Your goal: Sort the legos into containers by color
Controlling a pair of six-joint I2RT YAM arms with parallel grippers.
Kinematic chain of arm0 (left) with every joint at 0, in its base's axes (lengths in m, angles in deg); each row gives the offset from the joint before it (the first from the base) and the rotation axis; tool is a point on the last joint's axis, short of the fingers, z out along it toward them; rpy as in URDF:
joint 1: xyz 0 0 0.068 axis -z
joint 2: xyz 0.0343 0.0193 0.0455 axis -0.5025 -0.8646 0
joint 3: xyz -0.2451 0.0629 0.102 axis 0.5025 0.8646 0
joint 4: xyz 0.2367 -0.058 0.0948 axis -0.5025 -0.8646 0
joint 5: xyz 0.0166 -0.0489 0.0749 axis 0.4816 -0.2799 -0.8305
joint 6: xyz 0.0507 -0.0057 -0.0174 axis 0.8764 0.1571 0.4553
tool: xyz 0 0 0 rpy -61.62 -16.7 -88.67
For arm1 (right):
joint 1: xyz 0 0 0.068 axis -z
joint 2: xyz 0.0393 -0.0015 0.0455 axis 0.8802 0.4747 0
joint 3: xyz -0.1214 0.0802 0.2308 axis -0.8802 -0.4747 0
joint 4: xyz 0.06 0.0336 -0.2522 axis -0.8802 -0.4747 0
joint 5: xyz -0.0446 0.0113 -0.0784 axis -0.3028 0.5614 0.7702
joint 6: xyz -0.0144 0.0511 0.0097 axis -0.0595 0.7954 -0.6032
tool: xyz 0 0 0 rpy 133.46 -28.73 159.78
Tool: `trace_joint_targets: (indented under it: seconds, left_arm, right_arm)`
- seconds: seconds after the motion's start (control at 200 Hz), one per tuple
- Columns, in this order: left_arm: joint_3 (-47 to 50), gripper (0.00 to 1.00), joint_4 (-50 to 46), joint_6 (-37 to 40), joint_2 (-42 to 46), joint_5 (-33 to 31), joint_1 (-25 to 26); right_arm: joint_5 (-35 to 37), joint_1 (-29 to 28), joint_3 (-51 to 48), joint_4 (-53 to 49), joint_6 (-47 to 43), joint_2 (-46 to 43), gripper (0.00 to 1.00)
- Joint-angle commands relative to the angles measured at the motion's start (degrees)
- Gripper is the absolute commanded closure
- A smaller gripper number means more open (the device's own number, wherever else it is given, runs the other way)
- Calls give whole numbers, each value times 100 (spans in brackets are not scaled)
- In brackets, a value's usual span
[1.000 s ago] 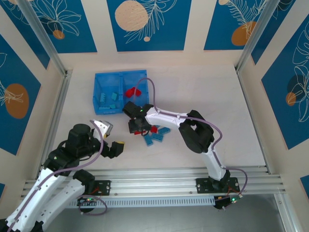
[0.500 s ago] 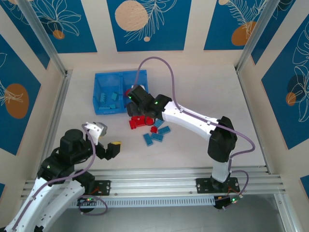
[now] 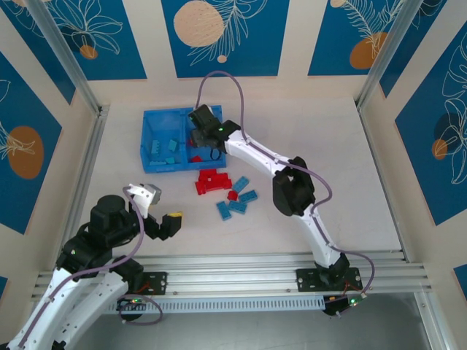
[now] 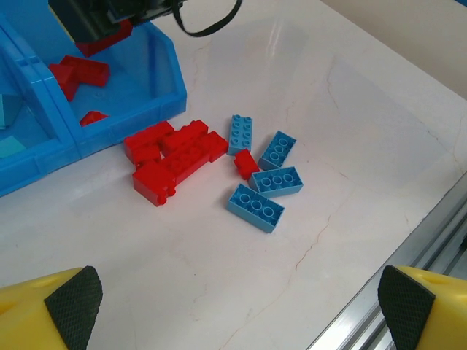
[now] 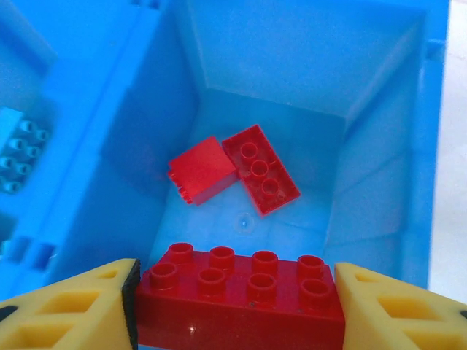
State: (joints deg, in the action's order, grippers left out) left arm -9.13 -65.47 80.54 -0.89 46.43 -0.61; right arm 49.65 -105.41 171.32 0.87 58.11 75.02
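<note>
Red lego brick (image 5: pixel 241 299): likely light, rigid, smooth plastic; right fingers (image 5: pixel 66 310) pinching short ends above tray (image 5: pixel 306 44), right compartment. Left fingers (image 4: pixel 408 313) spread wide, empty.

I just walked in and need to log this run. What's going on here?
The right gripper holds a red brick over the tray's right compartment, where three red bricks already lie. The left compartment holds light blue bricks. A red cluster and loose light blue bricks lie on the table. The left gripper hovers open, holding nothing.
</note>
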Motion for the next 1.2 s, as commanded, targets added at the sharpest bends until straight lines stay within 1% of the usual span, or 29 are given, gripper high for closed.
trace_joint_targets:
  seconds: [0.0,0.095,0.15,0.36,0.445,0.5,0.575,0.62,0.665,0.705,0.78,0.825,0.865,0.945,1.04,1.13,1.19]
  left_arm:
    - [20,0,37,-40,68,-106,47]
    - [18,0,37,-40,75,-115,42]
    - [26,0,36,-39,73,-135,45]
    - [30,0,15,-47,9,-218,43]
    - [26,0,-13,-89,-61,-316,47]
    - [23,0,-14,-189,-119,-444,48]
    - [34,0,34,-456,-198,-790,49]
    - [43,0,82,-951,-248,-1151,49]
    - [58,0,163,-1515,-295,-1351,45]
    - [114,0,340,-1971,-338,-1312,48]
    - [199,0,750,-2790,-518,-1023,59]
    - [210,0,963,-3225,-711,-887,110]
    - [188,0,1054,-3581,-943,-898,209]
    - [58,0,1048,-4132,-1513,-1231,601]
    - [-204,0,1065,-4358,-2328,-1889,1389]
    - [-549,0,1150,-4464,-3303,-2540,2188]
    - [-774,0,1197,-4680,-4017,-2801,2555]
  right_arm:
    - [-319,14,662,-328,-66,278,35]
    - [-338,15,991,-526,-51,414,25]
    - [-348,11,1055,-577,-63,379,21]
    - [-428,24,1102,-773,-137,-76,19]
    - [-622,12,956,-932,-100,-507,19]
    - [-833,15,630,-961,-32,-925,19]
    - [-1311,28,-79,-907,-1,-1735,18]
    - [-1669,33,-654,-829,-40,-2272,17]
    - [-2042,33,-1280,-717,-116,-2871,17]
    - [-2353,40,-1909,-598,-165,-3440,15]
    - [-2911,44,-3138,-336,-213,-4485,12]
    - [-3161,49,-3850,-181,-187,-5193,9]
    - [-3333,47,-4474,-31,-125,-5738,6]
    - [-3474,51,-5547,218,134,-6787,0]
    - [-3471,75,-6515,251,462,-7775,1]
    - [-3453,90,-7157,147,738,-8426,0]
    - [-3336,94,-7487,68,925,-8716,1]
